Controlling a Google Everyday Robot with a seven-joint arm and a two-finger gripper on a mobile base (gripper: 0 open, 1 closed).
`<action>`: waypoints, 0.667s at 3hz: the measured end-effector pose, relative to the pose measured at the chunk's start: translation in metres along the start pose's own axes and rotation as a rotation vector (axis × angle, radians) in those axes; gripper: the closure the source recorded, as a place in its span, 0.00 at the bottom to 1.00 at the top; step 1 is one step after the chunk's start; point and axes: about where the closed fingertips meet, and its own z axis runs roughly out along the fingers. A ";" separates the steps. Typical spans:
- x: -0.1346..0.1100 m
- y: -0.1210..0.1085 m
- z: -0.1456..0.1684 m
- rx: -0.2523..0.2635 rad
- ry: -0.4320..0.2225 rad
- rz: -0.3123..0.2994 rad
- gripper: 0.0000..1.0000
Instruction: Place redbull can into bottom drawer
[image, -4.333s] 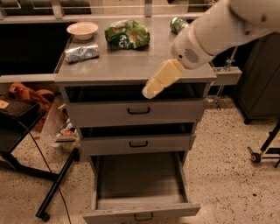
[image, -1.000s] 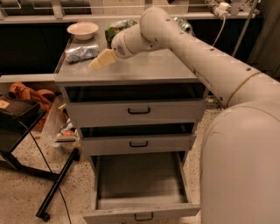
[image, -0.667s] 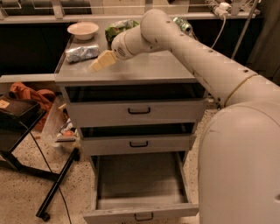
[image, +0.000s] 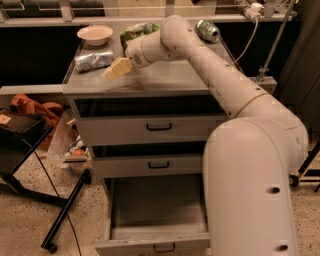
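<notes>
Gripper (image: 117, 68) hangs over the cabinet (image: 165, 81) top, front-left part. Claw released or clenched: can't tell. Redbull can (image: 93, 60) lies on its side at cabinet top's left edge, just beside gripper; contact unclear. Bottom drawer (image: 155, 205) is pulled out at cabinet base, its right side hidden by arm (image: 225, 85). Snack bag (image: 134, 31) at cabinet rear is partly covered.

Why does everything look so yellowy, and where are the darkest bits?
Camera view: dim warm light tints everything yellowish. Same view: the darkest bits are behind the cabinet and in the gap under its top; the can lying on top catches bright glints, with the gripper close beside it; the open bottom drawer is shaded at its back.
</notes>
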 end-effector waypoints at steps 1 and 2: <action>-0.009 -0.014 0.009 0.011 -0.048 -0.036 0.00; -0.016 -0.022 0.019 0.025 -0.089 -0.028 0.00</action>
